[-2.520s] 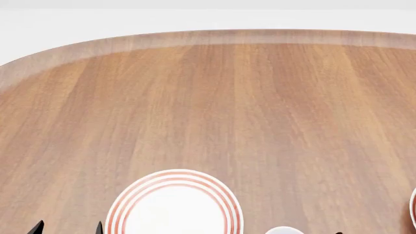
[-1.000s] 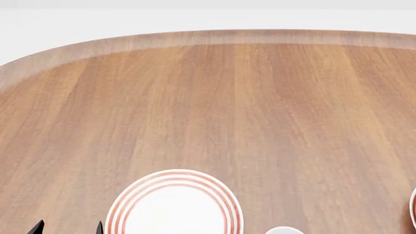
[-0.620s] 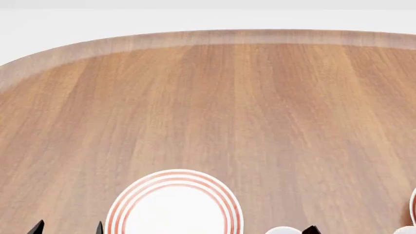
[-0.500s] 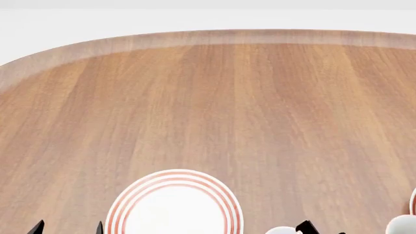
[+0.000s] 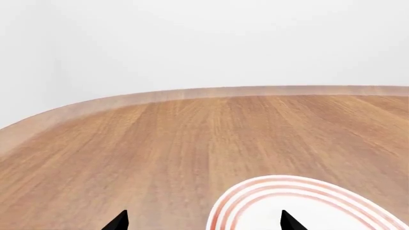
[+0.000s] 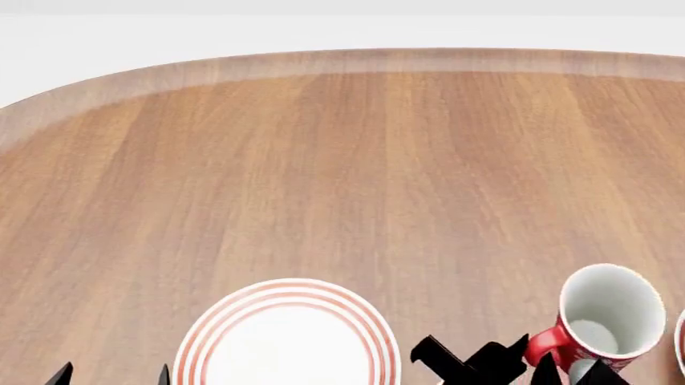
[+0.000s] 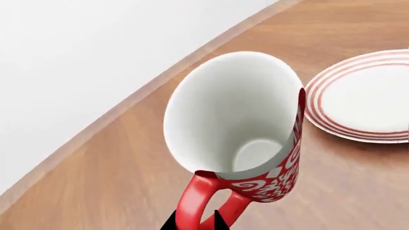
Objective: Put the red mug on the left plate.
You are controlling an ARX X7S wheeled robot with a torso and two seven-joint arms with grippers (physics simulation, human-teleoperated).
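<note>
At near right, your right hand (image 7: 195, 221) pinches red mug (image 6: 601, 319) by handle: rigid, breakable, may swing. Left hand (image 5: 203, 220) spread, empty, by left plate (image 6: 285, 337).

Only small parts of the robot show. The left gripper (image 5: 203, 221) appears as two matte black, pointed fingertips with flat facets and no markings. The right gripper (image 7: 195, 221) shows two similar thin black tips, sharp and unmarked. From the head camera, the right arm (image 6: 471, 362) is a jagged black silhouette of angular blocks; no cables, screws or labels can be made out.
</note>
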